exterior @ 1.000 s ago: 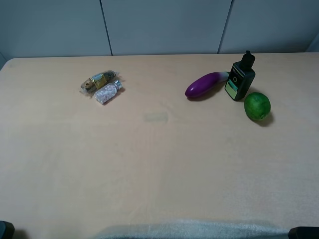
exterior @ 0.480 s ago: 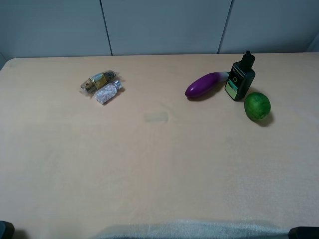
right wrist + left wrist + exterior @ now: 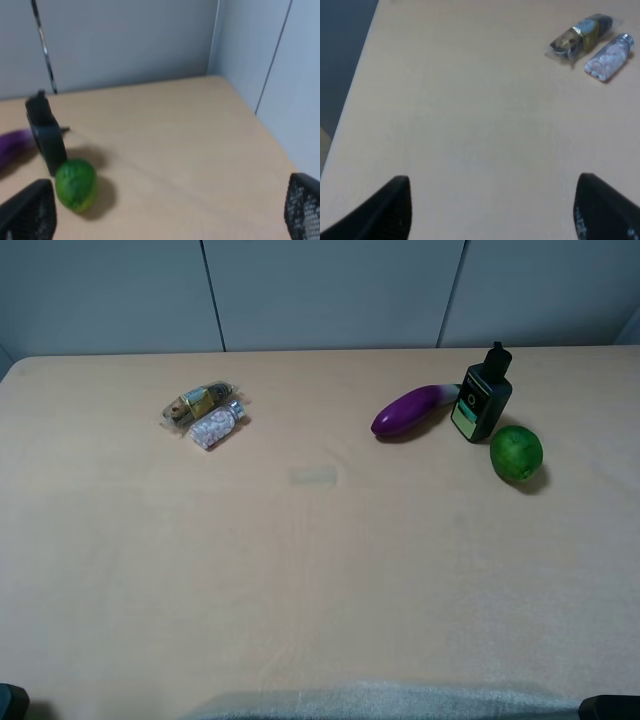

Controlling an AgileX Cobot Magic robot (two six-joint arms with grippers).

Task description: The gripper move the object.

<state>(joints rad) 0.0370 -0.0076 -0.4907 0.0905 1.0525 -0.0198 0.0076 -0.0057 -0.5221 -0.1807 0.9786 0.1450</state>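
Observation:
The green bumpy lime-like fruit (image 3: 516, 452) lies on the tan table at the right, just in front of a dark bottle; it also shows in the right wrist view (image 3: 76, 184). My right gripper (image 3: 165, 220) is open, its black fingertips (image 3: 30, 210) wide apart, well back from the fruit with nothing between them. My left gripper (image 3: 492, 210) is open and empty over the left part of the table, its fingertips (image 3: 390, 207) at the frame's bottom. In the high view only dark bits of the arms show at the bottom corners.
A purple eggplant (image 3: 410, 410) and a dark bottle with a green label (image 3: 482, 395) stand close behind the fruit. A wrapped packet (image 3: 198, 401) and a small pill bottle (image 3: 217, 426) lie at the back left. A grey cloth (image 3: 380, 702) lies at the front edge.

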